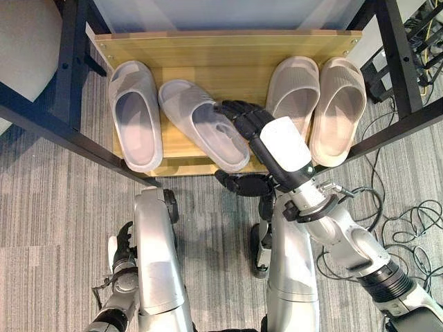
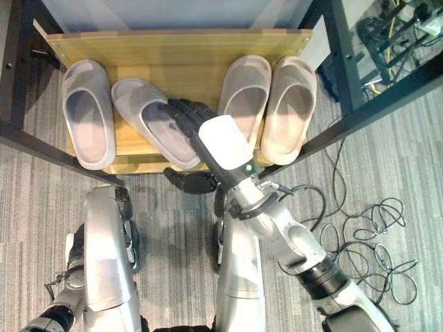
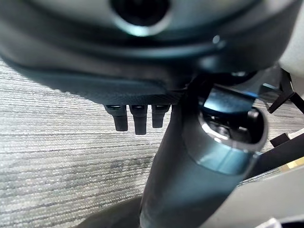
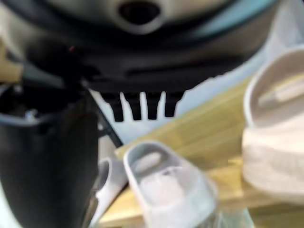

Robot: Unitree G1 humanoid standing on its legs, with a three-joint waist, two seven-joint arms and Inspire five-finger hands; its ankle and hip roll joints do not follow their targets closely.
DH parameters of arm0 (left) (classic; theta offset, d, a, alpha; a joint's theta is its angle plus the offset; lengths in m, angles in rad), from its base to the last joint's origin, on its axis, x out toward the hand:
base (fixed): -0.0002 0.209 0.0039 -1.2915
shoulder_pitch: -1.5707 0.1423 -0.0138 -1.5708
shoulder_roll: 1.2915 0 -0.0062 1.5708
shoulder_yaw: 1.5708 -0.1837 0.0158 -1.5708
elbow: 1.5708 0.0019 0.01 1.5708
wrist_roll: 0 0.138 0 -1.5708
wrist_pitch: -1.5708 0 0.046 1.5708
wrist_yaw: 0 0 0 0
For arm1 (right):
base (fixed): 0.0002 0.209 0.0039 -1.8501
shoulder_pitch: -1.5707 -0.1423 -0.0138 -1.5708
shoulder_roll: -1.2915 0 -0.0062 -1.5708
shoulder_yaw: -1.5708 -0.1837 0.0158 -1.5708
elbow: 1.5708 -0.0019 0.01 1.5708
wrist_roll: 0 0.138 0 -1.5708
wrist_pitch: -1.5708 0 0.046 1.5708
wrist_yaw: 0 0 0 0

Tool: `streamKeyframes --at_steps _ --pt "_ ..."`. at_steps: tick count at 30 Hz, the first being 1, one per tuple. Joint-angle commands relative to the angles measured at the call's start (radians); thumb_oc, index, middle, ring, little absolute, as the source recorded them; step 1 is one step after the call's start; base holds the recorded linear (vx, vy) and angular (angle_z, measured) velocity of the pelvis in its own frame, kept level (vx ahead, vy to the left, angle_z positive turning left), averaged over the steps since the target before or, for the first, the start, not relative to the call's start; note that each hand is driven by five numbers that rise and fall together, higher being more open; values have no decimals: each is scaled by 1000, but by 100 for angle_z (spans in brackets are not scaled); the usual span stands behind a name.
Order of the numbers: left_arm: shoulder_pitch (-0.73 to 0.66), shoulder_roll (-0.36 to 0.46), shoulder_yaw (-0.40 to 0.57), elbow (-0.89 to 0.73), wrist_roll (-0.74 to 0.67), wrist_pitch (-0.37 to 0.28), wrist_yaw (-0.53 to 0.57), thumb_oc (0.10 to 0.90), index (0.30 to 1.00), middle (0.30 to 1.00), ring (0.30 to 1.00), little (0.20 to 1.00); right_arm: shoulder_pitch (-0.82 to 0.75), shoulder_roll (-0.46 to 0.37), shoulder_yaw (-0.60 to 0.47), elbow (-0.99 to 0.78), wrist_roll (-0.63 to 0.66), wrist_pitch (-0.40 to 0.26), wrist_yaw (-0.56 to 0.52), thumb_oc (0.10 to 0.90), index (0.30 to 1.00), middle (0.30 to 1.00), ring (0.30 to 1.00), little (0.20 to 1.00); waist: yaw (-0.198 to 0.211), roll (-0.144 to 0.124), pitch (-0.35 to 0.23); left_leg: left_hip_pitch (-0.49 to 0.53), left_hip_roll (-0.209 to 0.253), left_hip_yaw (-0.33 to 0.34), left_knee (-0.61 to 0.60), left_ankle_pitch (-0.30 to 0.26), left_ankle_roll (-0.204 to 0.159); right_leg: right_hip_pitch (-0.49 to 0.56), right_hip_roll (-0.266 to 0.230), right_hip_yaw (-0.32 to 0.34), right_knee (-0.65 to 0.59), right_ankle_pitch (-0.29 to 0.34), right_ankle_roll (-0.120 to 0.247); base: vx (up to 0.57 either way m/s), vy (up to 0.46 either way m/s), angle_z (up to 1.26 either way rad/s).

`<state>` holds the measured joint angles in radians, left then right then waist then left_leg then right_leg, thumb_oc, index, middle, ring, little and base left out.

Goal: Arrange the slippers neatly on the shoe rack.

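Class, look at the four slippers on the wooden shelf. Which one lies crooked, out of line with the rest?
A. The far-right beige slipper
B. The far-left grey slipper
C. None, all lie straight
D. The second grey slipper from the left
D: the second grey slipper lies slanted across the wooden shelf, with the right hand at its edge, while the other three point straight back.

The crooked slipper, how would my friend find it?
Look at the wooden shelf between the black frame legs: four slippers sit on it. The crooked slipper is second from the left, beside the robot's right hand. It alone lies slanted; the others point straight.
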<state>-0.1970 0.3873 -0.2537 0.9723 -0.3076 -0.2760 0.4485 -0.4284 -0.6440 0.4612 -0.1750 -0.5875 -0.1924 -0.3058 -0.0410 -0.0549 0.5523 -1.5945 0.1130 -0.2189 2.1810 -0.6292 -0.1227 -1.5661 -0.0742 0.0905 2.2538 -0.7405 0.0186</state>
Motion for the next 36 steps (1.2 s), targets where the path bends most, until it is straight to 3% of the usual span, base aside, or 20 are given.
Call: streamKeyframes --at_steps 1,9,21,25,28,32,36 --pt "19 -52 -48 -28 58 -32 18 800 900 900 900 900 -40 17 -51 -269 44 -71 -20 800 900 900 900 900 28 17 -32 24 -62 -15 -33 -97 123 -4 -12 40 -58 -21 -102 0 0 0" --pt "23 -58 -45 -5 70 -29 28 800 900 900 900 900 71 66 -62 -303 116 -80 -22 800 900 900 900 900 18 14 -32 24 -62 -14 -32 -94 120 -4 -8 41 -60 -19 -103 0 0 0" --pt "10 -63 -44 5 75 -23 32 800 900 900 900 900 114 107 -19 -293 146 -69 9 800 900 900 900 900 8 8 -32 24 -64 -20 -28 -95 120 -4 -9 33 -66 -20 -106 0 -1 -1" --pt "-2 -65 -47 13 67 -22 31 800 900 900 900 900 98 126 -1 -267 206 -69 24 800 900 900 900 900 11 8 -32 24 -64 -22 -25 -96 117 -4 -9 30 -65 -19 -102 0 0 0" --pt "-12 -60 -52 14 64 -17 28 800 900 900 900 900 88 154 18 -243 345 -84 52 800 900 900 900 900 13 9 -32 24 -67 -25 -18 -98 115 -4 -5 32 -59 -19 -99 0 0 0" --pt "-19 -56 -53 18 53 -13 24 800 900 900 900 900 64 163 20 -213 424 -86 49 800 900 900 900 900 16 9 -32 24 -65 -24 -12 -99 113 -4 -6 32 -52 -17 -100 0 0 0" --pt "-12 -52 -51 12 46 -11 27 800 900 900 900 900 33 164 10 -174 439 -80 24 800 900 900 900 900 19 12 -32 24 -64 -26 -9 -101 113 -4 -9 33 -53 -13 -102 0 0 0"
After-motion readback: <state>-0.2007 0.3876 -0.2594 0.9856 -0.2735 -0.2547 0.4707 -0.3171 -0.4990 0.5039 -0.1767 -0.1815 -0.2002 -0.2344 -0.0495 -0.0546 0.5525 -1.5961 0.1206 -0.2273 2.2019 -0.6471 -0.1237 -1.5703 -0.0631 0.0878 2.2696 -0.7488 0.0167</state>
